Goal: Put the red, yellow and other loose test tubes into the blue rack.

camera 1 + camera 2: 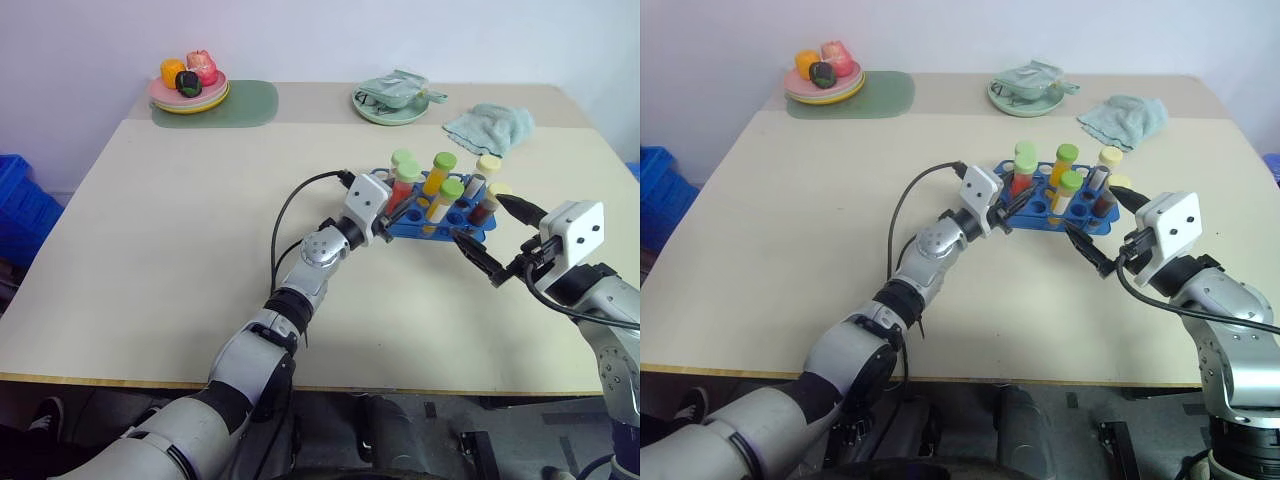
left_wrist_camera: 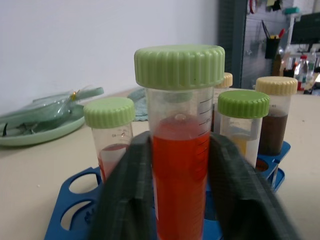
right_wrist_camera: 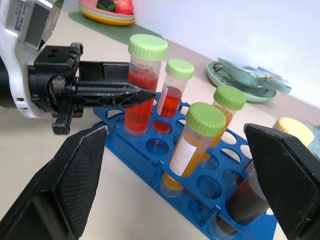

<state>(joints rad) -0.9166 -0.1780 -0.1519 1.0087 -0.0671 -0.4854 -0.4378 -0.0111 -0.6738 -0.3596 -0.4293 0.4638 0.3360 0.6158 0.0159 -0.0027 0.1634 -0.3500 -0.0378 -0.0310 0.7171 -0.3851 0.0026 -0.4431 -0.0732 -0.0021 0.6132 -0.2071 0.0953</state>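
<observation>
red tube (image 2: 179, 165) upright at rack hole, not yet down in it (image 3: 150, 145), between left fingers (image 2: 122, 195) | grip unclear, loosening or holding | right gripper (image 1: 497, 238) released, at rack's 4 o'clock

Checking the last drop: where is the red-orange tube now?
The red-orange tube is upright at a hole of the blue rack, not yet down in it, at the end nearest the left gripper, whose fingers flank it.

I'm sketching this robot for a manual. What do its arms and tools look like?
Silver-grey jointed arms with black bands and looping black cables. Each wrist carries a white boxy housing. The left tool and right tool each have two black fingers with textured pads.
</observation>
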